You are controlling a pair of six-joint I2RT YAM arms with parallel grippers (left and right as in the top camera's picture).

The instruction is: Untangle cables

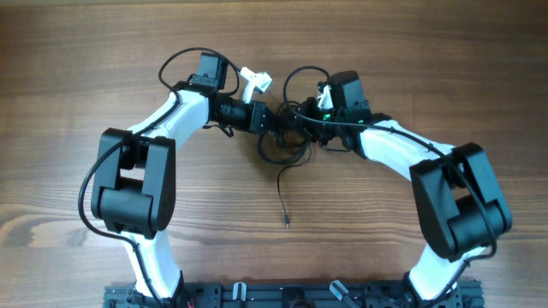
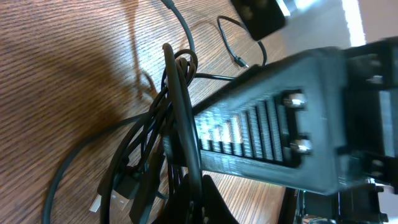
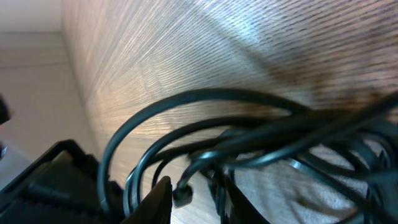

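Note:
The cables (image 1: 287, 145) lie as a tangle of thin black loops at the table's middle, between my two grippers. One loose end (image 1: 284, 221) trails toward the front. My left gripper (image 1: 272, 120) reaches in from the left. In its wrist view the left gripper (image 2: 200, 202) is shut on one strand (image 2: 177, 93) that rises out of the bundle. My right gripper (image 1: 301, 122) comes in from the right. In its wrist view the right gripper (image 3: 196, 199) has its jaws narrowed on a small plug end (image 3: 181, 196) and a few cable strands (image 3: 249, 137).
The two gripper heads nearly touch over the tangle. The right arm's ribbed body (image 2: 267, 130) fills the right side of the left wrist view. A small white piece (image 1: 255, 81) sits behind the left wrist. A pale flat plug (image 2: 99, 202) lies under the bundle. Bare wooden table (image 1: 86, 68) surrounds everything.

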